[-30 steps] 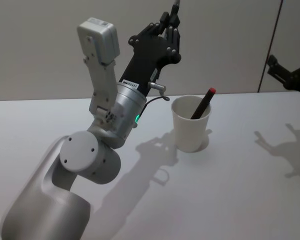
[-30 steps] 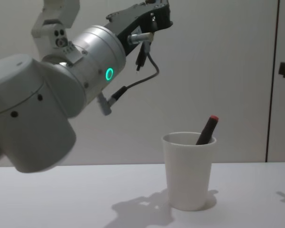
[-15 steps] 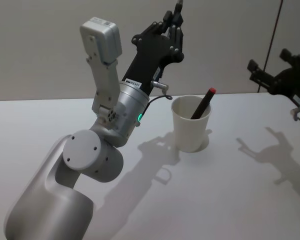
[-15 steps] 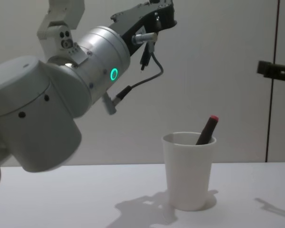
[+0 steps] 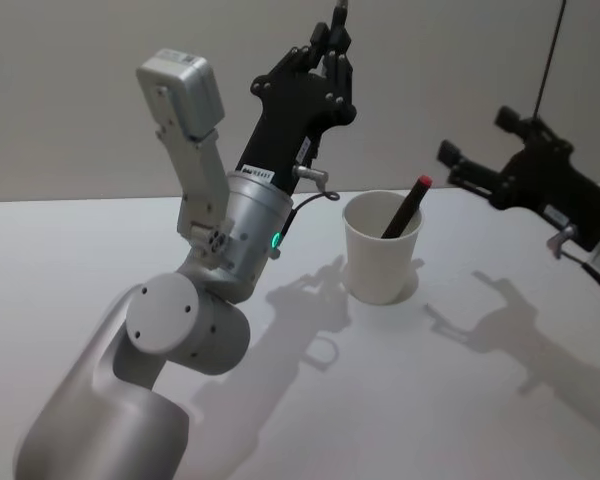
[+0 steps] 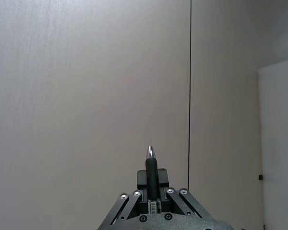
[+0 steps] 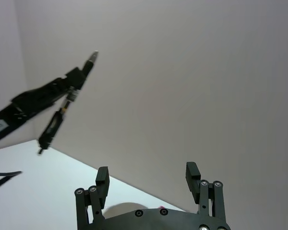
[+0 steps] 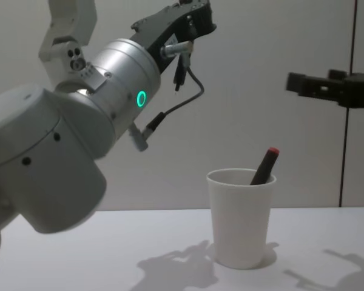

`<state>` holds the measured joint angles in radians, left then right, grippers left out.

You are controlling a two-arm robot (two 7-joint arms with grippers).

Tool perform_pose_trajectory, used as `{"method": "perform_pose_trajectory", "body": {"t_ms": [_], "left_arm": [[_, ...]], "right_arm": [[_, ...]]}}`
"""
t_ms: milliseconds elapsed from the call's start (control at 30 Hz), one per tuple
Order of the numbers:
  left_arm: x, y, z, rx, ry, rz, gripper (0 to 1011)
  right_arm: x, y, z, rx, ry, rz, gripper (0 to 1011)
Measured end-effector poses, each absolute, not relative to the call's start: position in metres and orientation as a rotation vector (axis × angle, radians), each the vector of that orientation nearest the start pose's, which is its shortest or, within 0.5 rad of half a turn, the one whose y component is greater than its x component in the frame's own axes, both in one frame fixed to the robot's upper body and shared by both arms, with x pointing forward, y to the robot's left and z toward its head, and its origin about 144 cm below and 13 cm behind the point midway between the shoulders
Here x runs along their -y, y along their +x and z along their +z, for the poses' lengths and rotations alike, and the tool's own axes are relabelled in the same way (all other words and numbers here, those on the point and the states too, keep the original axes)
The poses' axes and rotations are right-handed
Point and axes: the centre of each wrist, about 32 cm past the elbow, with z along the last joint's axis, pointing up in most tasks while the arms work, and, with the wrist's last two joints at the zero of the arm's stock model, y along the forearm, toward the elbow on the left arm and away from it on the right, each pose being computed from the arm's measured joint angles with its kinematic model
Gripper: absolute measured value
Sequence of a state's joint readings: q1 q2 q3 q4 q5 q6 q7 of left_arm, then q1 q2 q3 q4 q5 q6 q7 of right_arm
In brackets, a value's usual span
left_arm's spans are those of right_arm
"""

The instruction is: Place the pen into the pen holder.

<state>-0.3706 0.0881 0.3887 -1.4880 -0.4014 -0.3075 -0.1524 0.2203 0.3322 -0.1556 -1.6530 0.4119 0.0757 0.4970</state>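
At upper centre of the head view, the left tool (image 5: 332, 40) is raised high above the counter (image 5: 460, 400). Its fingers are pressed onto a silver-tipped pen (image 6: 151, 165), which stands out past the fingertips and points up along the wall. Right of that arm, near the middle of the frame, the pen holder (image 5: 382, 255), a white tapered paper cup, stands upright on the counter. A red-tipped pen (image 5: 408, 205) rests inside it, leaning to the right against the rim with its red end above the rim. At the right edge of the head view, the right tool (image 5: 483, 150) hangs in the air, higher than the cup and apart from it. Its two fingers are spread with nothing between them, and the right wrist view shows the same wide gap. In the chest view the cup sits at lower centre, the left tool at the top left of centre and the right tool at upper right, both well clear of the rim.
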Motion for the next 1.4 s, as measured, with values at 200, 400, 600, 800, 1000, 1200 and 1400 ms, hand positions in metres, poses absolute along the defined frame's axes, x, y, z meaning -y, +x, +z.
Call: {"method": "perform_pose_trajectory", "body": {"t_ms": [200, 400, 600, 800, 1000, 1200, 1400], "left_arm": [[-0.133, 0.531, 1.236, 0.171, -0.580, 1.020, 130], [-0.135, 0.528, 1.230, 0.157, -0.580, 1.040, 130], [-0.143, 0.523, 1.225, 0.153, -0.565, 1.067, 130], [-0.150, 0.519, 1.220, 0.151, -0.550, 1.090, 130], [-0.154, 0.518, 1.217, 0.153, -0.538, 1.102, 130], [-0.157, 0.516, 1.214, 0.159, -0.511, 1.111, 130], [-0.158, 0.515, 1.210, 0.159, -0.477, 1.114, 130]], "right_arm": [[0.260, 0.507, 1.248, 0.107, 0.142, -0.790, 1002], [0.255, 0.506, 1.251, 0.100, 0.147, -0.733, 1002], [0.256, 0.506, 1.256, 0.097, 0.157, -0.712, 1002], [0.262, 0.508, 1.261, 0.100, 0.167, -0.716, 1002], [0.266, 0.511, 1.265, 0.090, 0.180, -0.714, 1002], [0.270, 0.514, 1.268, 0.056, 0.208, -0.702, 1002], [0.274, 0.517, 1.272, -0.008, 0.255, -0.684, 1002]]}}
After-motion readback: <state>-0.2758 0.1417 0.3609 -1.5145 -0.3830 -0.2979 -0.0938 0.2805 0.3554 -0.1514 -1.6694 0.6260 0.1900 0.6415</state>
